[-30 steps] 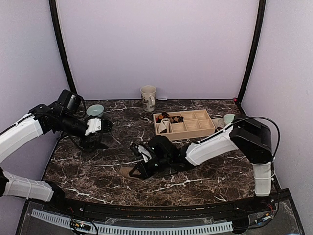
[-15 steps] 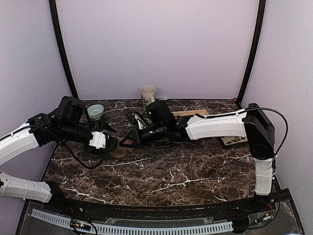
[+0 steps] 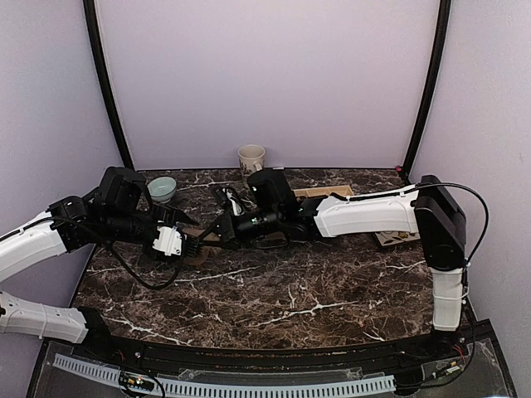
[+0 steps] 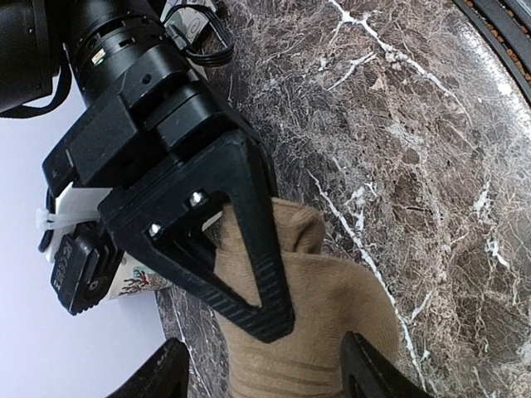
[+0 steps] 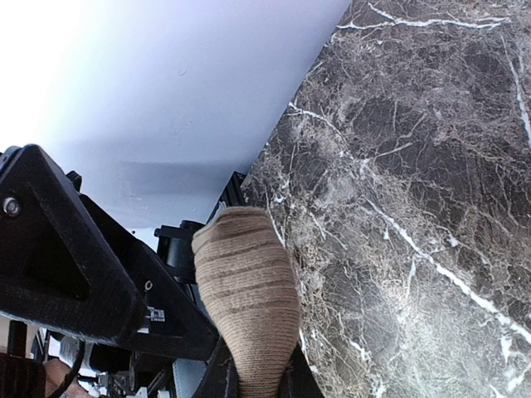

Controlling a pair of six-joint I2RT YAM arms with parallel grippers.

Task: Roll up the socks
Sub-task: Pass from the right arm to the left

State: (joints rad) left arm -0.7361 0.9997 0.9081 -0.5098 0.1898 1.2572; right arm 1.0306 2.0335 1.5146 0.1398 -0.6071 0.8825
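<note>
1. Right gripper [image 3: 217, 234] pinches one end of the tan sock [image 5: 249, 290] and holds it over the left half of the tabletop, toward the far edge. I cannot tell whether the sock's other end touches the marble. The hold seems to take only the end of the cloth, so the gravest risk is the sock slipping out and dropping flat.
2. The left gripper [image 4: 265, 377] stands spread, its fingers on either side of the sock and very near the right gripper's finger. If it closes off-centre, it could clamp that finger instead of cloth, or the two could collide.
3. Once both grip, any pull apart would stretch the sock rather than roll it.
4. A mug [image 3: 251, 160] and a bowl [image 3: 163, 188] stand near the far edge behind the wrists. A wide swing could knock either.
</note>
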